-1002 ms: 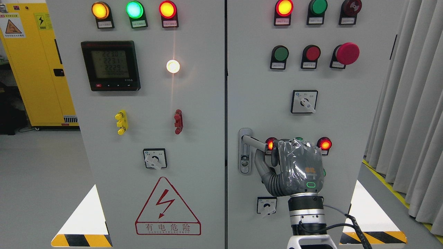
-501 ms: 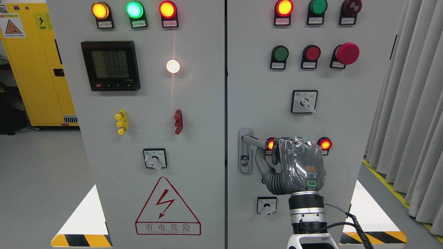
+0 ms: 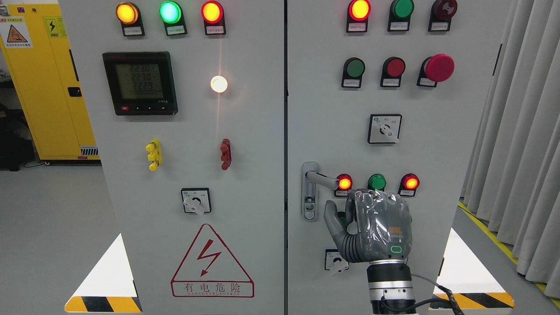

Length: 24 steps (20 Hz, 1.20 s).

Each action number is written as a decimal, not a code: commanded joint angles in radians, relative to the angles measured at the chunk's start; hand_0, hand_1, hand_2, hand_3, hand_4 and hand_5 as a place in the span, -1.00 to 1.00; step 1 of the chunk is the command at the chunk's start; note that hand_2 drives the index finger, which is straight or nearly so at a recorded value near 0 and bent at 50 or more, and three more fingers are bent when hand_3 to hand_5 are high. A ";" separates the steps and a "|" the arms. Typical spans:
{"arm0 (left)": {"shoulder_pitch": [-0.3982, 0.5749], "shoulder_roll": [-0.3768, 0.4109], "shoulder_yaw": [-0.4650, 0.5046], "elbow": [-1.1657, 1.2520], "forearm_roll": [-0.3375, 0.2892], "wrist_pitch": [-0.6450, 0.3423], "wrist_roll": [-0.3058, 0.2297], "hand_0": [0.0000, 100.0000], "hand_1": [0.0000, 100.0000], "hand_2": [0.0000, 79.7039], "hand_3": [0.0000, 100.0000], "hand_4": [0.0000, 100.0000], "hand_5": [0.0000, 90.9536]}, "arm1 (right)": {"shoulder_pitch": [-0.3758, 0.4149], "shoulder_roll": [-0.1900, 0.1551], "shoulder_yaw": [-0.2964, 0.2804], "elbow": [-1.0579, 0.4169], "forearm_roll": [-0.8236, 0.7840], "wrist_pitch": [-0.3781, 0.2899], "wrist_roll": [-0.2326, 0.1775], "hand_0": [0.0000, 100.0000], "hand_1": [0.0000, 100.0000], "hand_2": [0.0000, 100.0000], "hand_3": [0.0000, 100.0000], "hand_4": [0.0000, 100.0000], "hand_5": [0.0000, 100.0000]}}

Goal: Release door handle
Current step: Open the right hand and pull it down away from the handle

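Right robot hand [image 3: 372, 223]: fingers loosely curled, holding nothing, at 5 o'clock below door handle [image 3: 321, 178], clear of it; release apparently done.

1. Left panel, top row: an amber lamp [image 3: 126, 12], a green lamp [image 3: 169, 12] and a red-orange lamp [image 3: 211, 12], all lit.
2. Below them sits a black digital meter [image 3: 139, 83] with rows of digits glowing, and a bright white lamp [image 3: 218, 84] to its right.
3. Further down, a yellow terminal [image 3: 153, 154] and a red terminal [image 3: 225, 153], well apart.
4. Under those, a rotary switch [image 3: 195, 201] above a red lightning warning triangle [image 3: 211, 261].
5. Right panel: a big red mushroom button [image 3: 439, 67] near the top.
6. Far left stands a yellow cabinet [image 3: 41, 87]; grey curtains [image 3: 520, 131] hang at the right.
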 commanded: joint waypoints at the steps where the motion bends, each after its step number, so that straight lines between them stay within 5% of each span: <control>1: 0.000 0.000 0.000 0.000 0.000 -0.001 0.000 -0.76 0.11 -1.00 -1.00 -1.00 -1.00 | 0.113 -0.062 -0.016 -0.051 -0.078 -0.047 -0.049 0.13 -0.25 0.39 1.00 0.82 0.72; 4: 0.000 0.000 0.000 0.000 0.000 -0.001 0.000 -0.76 0.11 -1.00 -1.00 -1.00 -1.00 | 0.173 -0.115 -0.055 -0.074 -0.127 -0.093 -0.078 0.14 -0.34 -0.15 0.29 0.30 0.11; 5: 0.000 0.000 0.000 0.000 0.000 -0.001 0.000 -0.76 0.11 -1.00 -1.00 -1.00 -1.00 | 0.196 -0.126 -0.079 -0.082 -0.145 -0.122 -0.095 0.15 -0.38 -0.47 -0.12 -0.04 -0.14; 6: 0.000 0.000 0.000 0.000 0.000 -0.001 0.000 -0.76 0.11 -1.00 -1.00 -1.00 -1.00 | 0.216 -0.137 -0.105 -0.087 -0.168 -0.157 -0.107 0.16 -0.38 -0.51 -0.14 -0.08 -0.17; 9: 0.000 0.000 0.000 0.000 0.000 -0.001 0.000 -0.76 0.11 -1.00 -1.00 -1.00 -1.00 | 0.242 -0.143 -0.183 -0.087 -0.257 -0.300 -0.115 0.17 -0.42 -0.96 -0.73 -0.72 -0.78; 11: 0.000 0.000 0.000 0.000 0.000 -0.001 0.000 -0.76 0.11 -1.00 -1.00 -1.00 -1.00 | 0.241 -0.142 -0.220 -0.087 -0.297 -0.340 -0.116 0.17 -0.46 -1.00 -0.96 -0.99 -1.00; 24: 0.000 0.000 0.000 0.000 0.000 -0.001 0.000 -0.76 0.11 -1.00 -1.00 -1.00 -1.00 | 0.201 -0.132 -0.227 -0.140 -0.432 -0.348 -0.125 0.16 -0.60 -1.00 -1.00 -1.00 -1.00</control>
